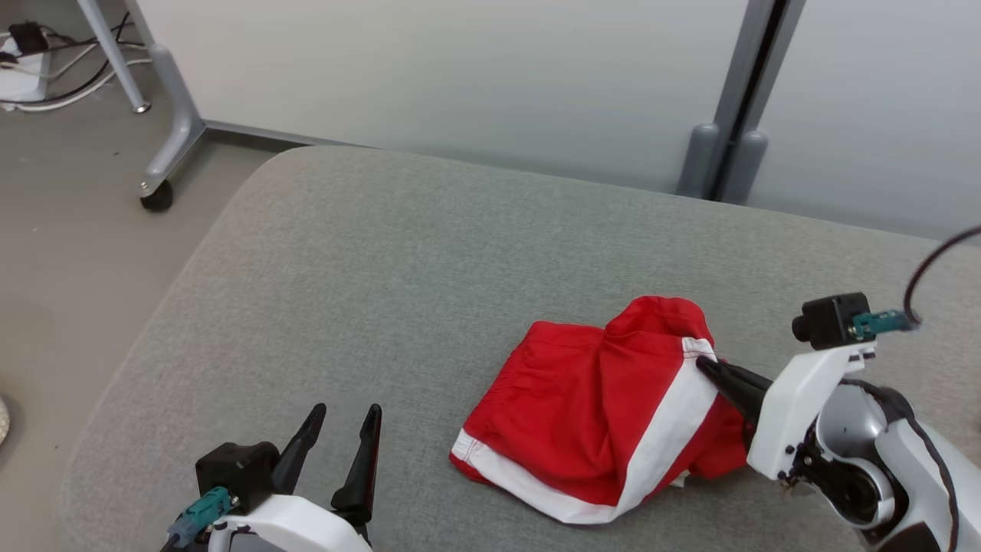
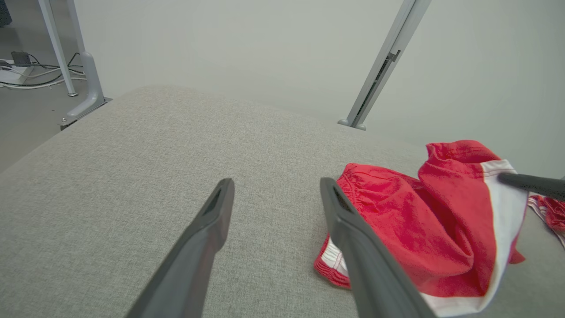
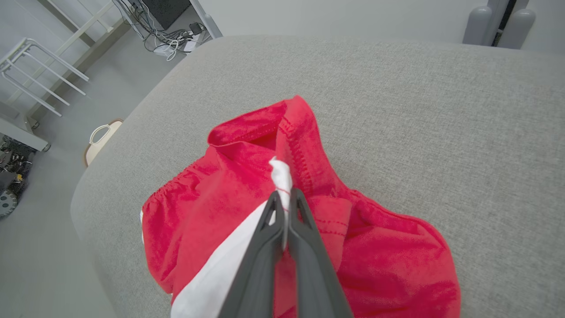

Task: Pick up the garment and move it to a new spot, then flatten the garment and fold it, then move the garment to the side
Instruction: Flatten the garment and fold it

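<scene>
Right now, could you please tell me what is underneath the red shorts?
The red shorts lie crumpled on the grey upholstered surface, which shows all around them. Whatever sits beneath their folds is covered. The right gripper, jaws shut, pinches their white stripe.

The garment (image 1: pixel 598 414) lies on the padded surface's (image 1: pixel 383 268) right half, near what seems its front edge.

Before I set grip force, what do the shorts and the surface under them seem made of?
Shorts: soft thin cloth, possibly polyester, matte; drapes in folds, with a gathered waistband. Surface: grey woven upholstery, matte; fine flecked weave, rounded padded-looking edge.
</scene>
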